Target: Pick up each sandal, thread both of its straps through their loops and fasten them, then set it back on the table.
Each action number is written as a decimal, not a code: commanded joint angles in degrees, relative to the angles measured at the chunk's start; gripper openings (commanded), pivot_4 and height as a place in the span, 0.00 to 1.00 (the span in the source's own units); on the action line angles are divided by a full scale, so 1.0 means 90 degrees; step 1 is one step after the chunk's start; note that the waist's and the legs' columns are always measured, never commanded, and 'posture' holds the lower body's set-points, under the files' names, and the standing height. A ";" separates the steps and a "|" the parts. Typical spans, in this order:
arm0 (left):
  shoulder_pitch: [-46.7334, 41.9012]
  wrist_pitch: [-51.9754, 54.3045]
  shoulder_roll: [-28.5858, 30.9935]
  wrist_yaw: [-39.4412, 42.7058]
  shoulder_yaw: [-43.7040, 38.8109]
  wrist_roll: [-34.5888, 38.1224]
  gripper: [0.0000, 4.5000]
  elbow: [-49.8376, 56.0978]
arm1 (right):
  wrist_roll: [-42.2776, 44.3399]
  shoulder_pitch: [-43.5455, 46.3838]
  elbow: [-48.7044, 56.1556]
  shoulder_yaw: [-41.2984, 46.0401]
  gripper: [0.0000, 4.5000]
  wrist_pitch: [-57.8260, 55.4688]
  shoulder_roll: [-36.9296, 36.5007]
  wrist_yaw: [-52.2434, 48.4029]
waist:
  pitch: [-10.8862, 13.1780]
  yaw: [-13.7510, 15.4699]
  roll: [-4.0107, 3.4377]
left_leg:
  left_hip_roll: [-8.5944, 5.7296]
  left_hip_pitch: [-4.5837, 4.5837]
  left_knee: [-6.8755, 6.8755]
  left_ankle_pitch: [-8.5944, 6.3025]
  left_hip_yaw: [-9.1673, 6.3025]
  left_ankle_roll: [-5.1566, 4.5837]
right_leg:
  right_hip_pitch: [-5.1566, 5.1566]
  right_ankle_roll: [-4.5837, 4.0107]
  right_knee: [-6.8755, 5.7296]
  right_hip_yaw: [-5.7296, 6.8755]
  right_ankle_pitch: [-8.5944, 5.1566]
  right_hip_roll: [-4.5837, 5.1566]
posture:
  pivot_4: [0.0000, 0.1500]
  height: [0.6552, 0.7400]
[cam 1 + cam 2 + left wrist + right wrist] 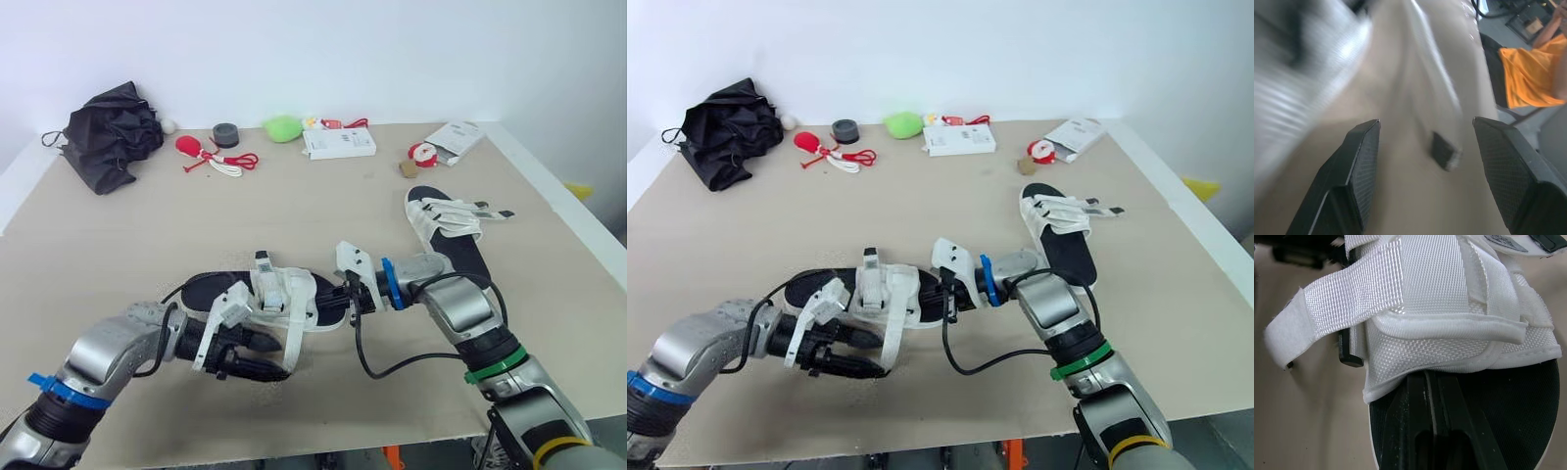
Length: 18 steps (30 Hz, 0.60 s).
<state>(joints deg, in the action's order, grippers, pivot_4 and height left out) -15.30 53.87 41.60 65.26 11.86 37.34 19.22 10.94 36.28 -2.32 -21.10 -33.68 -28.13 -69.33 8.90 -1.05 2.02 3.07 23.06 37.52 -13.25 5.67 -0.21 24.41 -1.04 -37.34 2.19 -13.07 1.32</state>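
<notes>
A black-soled sandal with white straps (284, 299) is at the near middle of the table, one strap hanging loose over its near side. My right gripper (340, 302) is shut on that sandal's right end; in the right wrist view its fingers (1435, 426) press together under the white upper (1449, 333). My left gripper (261, 356) is open just in front of the sandal. The loose strap's dark tip (1444, 152) hangs between its fingers (1359, 166) without touching them. A second sandal (446, 230) lies flat further right, with its straps (480, 211) spread open.
Along the back of the table (118, 245) lie a black folded umbrella (113, 132), a red ball with cord (211, 157), a dark tape roll (225, 134), a green lump (282, 127), a white box (338, 144) and a packet (453, 140). A person in orange (1528, 73) sits beyond the table.
</notes>
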 commanded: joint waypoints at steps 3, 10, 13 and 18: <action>-0.0362 0.1149 -0.0404 -0.0705 -0.0441 0.0881 0.69 0.0251 | -0.0068 -0.0171 -0.0055 -0.0250 0.00 -0.0242 -0.0071 0.0009 | -0.0001 0.0004 0.0000 | -0.0001 -0.0001 0.0003 0.0003 -0.0004 0.0001 | -0.0003 0.0005 -0.0001 0.0003 0.0003 -0.0001 | 1.00 1.00; -0.0398 0.1515 -0.0547 -0.1154 -0.0456 0.1091 0.69 0.0213 | -0.0045 -0.0086 -0.0059 -0.0257 0.00 -0.0312 -0.0060 0.0033 | -0.0001 0.0000 0.0000 | -0.0004 -0.0001 0.0004 0.0002 -0.0005 0.0001 | -0.0005 0.0006 0.0000 0.0000 0.0003 -0.0001 | 1.00 1.00; -0.0321 0.1476 -0.0562 -0.1178 -0.0443 0.1138 0.69 0.0237 | -0.0030 -0.0113 0.0012 -0.0267 0.00 -0.0360 -0.0086 0.0032 | -0.0001 0.0000 0.0000 | -0.0005 -0.0001 0.0004 0.0003 -0.0005 0.0001 | -0.0005 0.0006 0.0000 0.0001 0.0004 0.0001 | 1.00 1.00; -0.0233 0.1396 -0.0557 -0.1217 -0.0359 0.1110 0.69 0.0225 | -0.0013 -0.0122 0.0078 -0.0263 0.00 -0.0432 -0.0160 -0.0004 | -0.0001 0.0001 0.0000 | -0.0005 -0.0002 0.0004 0.0003 -0.0005 0.0001 | -0.0005 0.0005 -0.0001 0.0001 0.0005 0.0001 | 1.00 1.00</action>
<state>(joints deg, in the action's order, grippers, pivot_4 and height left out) -17.86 67.30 36.76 54.26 8.98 46.49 19.98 11.21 36.56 -1.33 -21.35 -35.89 -28.37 -68.51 8.90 -1.05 2.03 3.01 23.05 37.55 -13.23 5.62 -0.20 24.36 -1.00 -37.34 2.20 -13.03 1.34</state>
